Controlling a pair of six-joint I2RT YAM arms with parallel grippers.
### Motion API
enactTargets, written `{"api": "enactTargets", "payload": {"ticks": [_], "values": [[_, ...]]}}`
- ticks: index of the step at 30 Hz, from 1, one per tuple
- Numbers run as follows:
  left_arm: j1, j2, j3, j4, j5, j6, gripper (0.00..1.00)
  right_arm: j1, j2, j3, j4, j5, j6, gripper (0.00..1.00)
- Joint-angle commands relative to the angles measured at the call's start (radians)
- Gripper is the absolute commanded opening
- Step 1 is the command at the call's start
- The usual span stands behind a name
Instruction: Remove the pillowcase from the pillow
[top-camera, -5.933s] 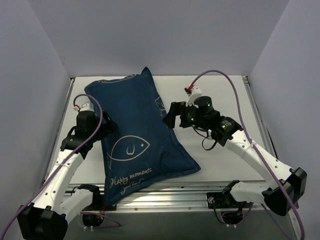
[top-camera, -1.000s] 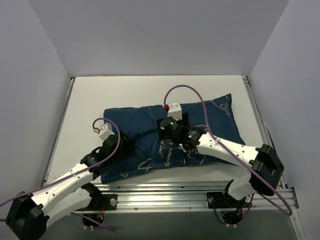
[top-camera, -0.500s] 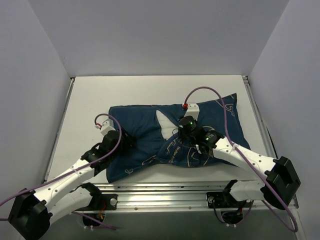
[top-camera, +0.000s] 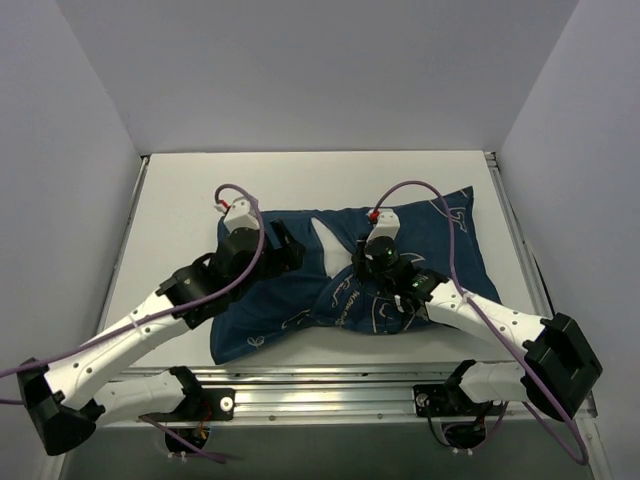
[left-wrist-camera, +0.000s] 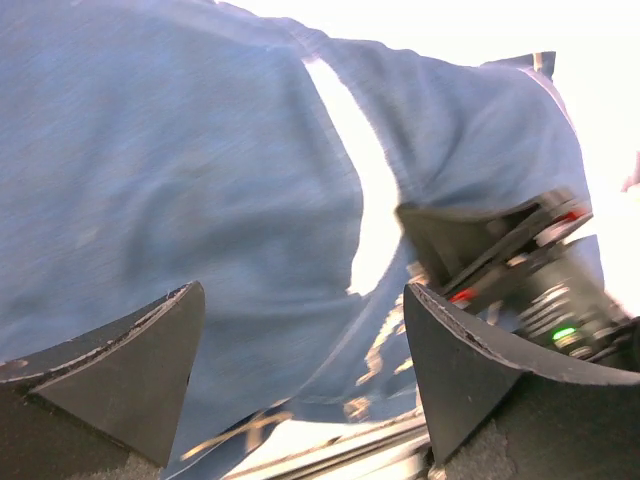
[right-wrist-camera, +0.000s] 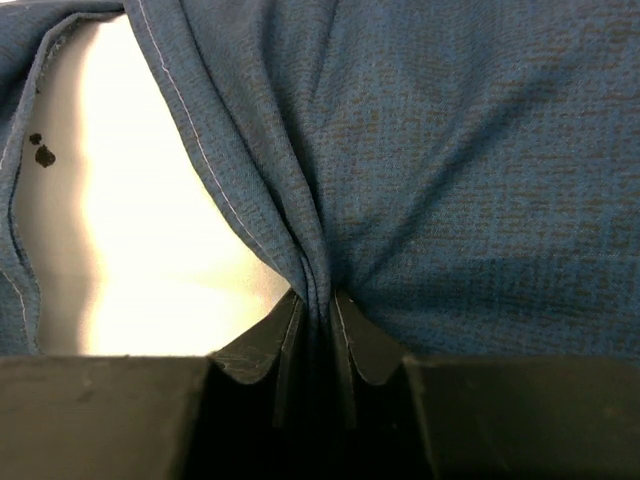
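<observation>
Two white-shelled arms with black joint housings, the left arm at lower left of the frame and the right arm at lower right. A purple cable loops to each white wrist box; a green light glows on the right wrist. The left gripper has matte black, wedge-shaped fingers.

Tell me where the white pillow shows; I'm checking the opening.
In the top view the pillow peeks through the pillowcase mid-table, between the open left gripper and the right gripper pinching it.

Left tool stayed open, moved up, right tool pinched pillowcase
</observation>
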Motion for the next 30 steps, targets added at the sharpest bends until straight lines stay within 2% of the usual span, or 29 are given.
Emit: {"api": "enactTargets", "payload": {"ticks": [1,7,12,14,15,17,18,22,25,30], "values": [[-0.029,0.153,0.107,0.001,-0.088,0.021,0.89,0.007,0.045,-0.057,-0.011,-0.093,0.036,0.1],[-0.054,0.407,0.254,-0.028,-0.157,0.029,0.89,0.007,0.056,-0.076,0.021,-0.09,0.044,0.09],[-0.074,0.527,0.343,-0.111,-0.261,0.015,0.88,0.006,0.073,-0.085,0.022,-0.063,0.045,0.08],[-0.074,0.554,0.352,-0.175,-0.289,-0.023,0.84,0.006,0.079,-0.085,0.014,-0.04,0.047,0.07],[-0.074,0.556,0.343,-0.192,-0.313,-0.039,0.77,0.004,0.083,-0.089,0.011,-0.032,0.05,0.07],[-0.071,0.528,0.314,-0.22,-0.336,-0.066,0.68,0.001,0.088,-0.093,-0.005,-0.009,0.058,0.05],[-0.068,0.513,0.273,-0.226,-0.347,-0.076,0.58,-0.008,0.093,-0.093,-0.008,-0.008,0.061,0.05],[-0.039,0.392,0.149,-0.246,-0.347,-0.109,0.37,-0.039,0.102,-0.102,-0.026,-0.003,0.073,0.03],[0.006,0.311,0.048,-0.276,-0.323,-0.145,0.29,-0.069,0.097,-0.108,-0.037,0.0,0.085,0.01],[0.086,0.157,-0.083,-0.346,-0.307,-0.174,0.28,-0.141,0.084,-0.12,-0.058,-0.023,0.094,0.0]]}}
